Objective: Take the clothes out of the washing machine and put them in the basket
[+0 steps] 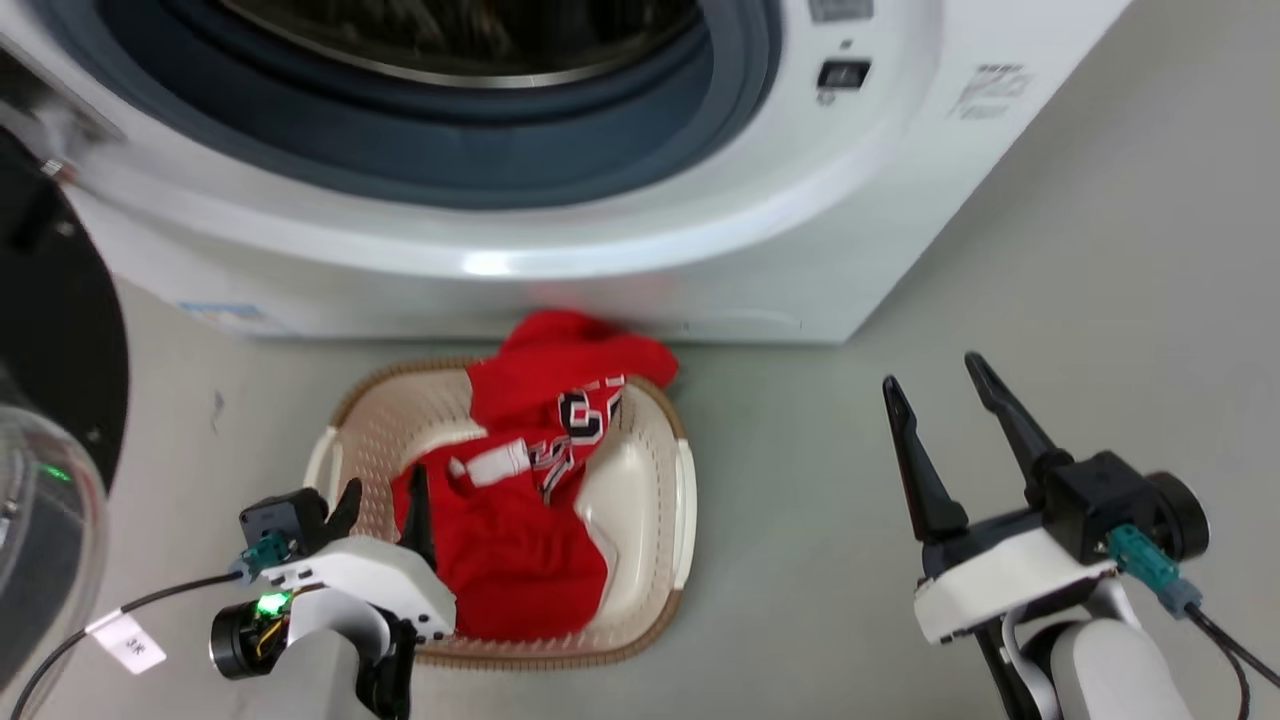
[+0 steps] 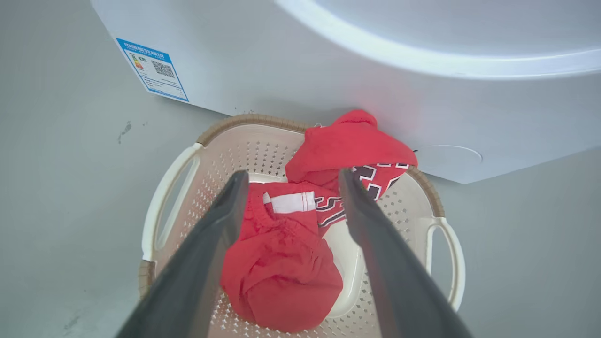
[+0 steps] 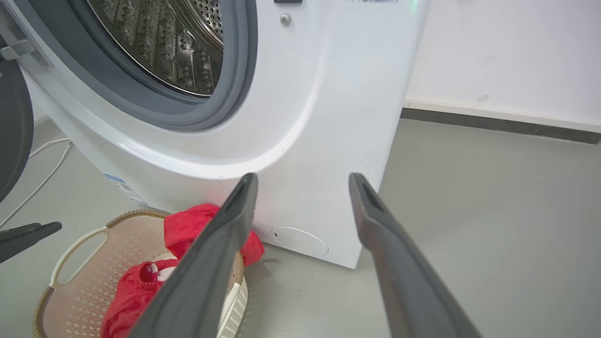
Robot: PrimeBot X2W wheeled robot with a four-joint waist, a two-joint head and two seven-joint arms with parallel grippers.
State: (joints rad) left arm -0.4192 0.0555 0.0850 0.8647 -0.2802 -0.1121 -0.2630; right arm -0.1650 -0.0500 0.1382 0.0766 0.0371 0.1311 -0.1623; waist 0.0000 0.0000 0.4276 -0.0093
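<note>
**Clothes in the basket, one piece hanging over the far rim**

Both red pieces lie in the basket, which stands on the floor just in front of the washing machine. The plain garment fills the middle. The lettered garment drapes over the far rim, against the washer's front.

The left pincer hovers released and empty over the basket's near left, one finger close to the plain garment. The right pincer, likewise spread and empty, hangs over bare floor well to the right.

What shows of the drum holds no fabric.

A finger snagging cloth, or a knock to the basket, could likely pull the draped piece onto the floor. The open door crowds the left, while the right offers free room.
</note>
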